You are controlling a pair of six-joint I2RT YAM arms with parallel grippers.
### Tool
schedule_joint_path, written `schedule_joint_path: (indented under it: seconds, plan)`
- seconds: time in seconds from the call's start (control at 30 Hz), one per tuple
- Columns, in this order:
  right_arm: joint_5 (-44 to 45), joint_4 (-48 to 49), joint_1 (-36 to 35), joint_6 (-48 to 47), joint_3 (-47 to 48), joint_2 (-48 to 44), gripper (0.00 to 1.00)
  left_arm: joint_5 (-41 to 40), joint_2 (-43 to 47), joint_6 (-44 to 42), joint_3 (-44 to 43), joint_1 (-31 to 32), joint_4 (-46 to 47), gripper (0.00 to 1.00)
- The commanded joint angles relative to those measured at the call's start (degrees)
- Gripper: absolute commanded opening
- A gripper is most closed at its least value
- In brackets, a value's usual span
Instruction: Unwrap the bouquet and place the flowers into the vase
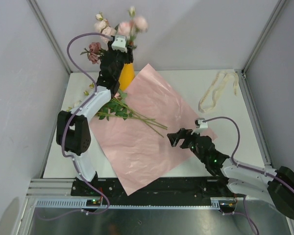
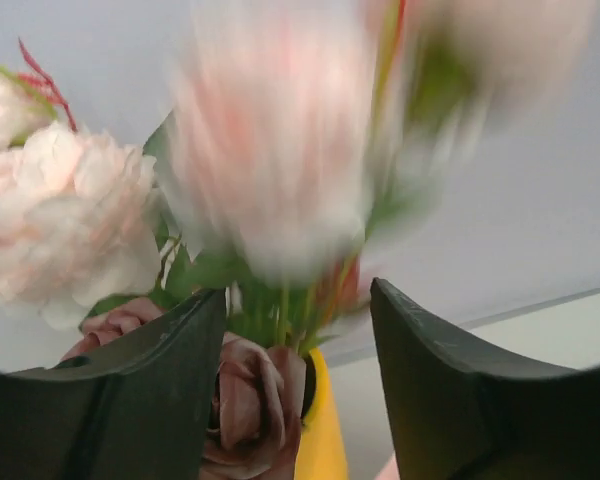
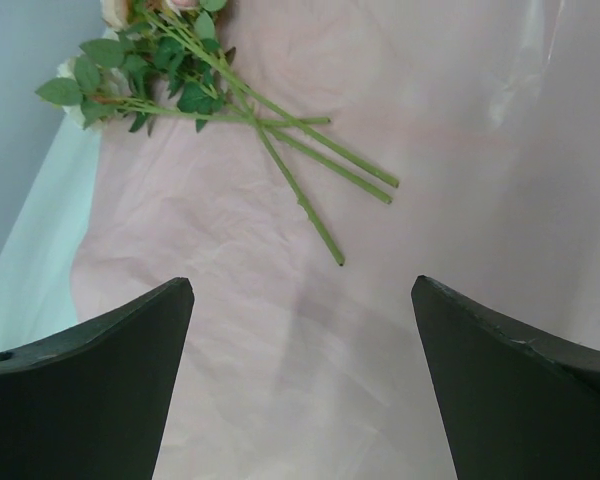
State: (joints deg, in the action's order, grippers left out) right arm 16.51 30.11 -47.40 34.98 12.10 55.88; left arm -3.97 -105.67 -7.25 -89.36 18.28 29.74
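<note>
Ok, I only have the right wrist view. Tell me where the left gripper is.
Observer: The left gripper is at the far side, left of the middle, open, by the mouth of the vase.
Operator: Report what's in the vase.
Observer: Several roses stand in it, pink, cream and mauve.
Operator: Now find the ribbon.
Observer: The ribbon lies on the table at the far right, not on the paper.
</note>
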Motion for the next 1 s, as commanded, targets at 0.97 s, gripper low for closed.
schedule_joint_path:
  seconds: [0.97]
  plan:
    - [-3.9, -16.4, 2.3, -16.0, 20.3, 10.5, 0.78, 8.1, 77.1, 38.8, 52.6, 0.3, -35.4, 0.95]
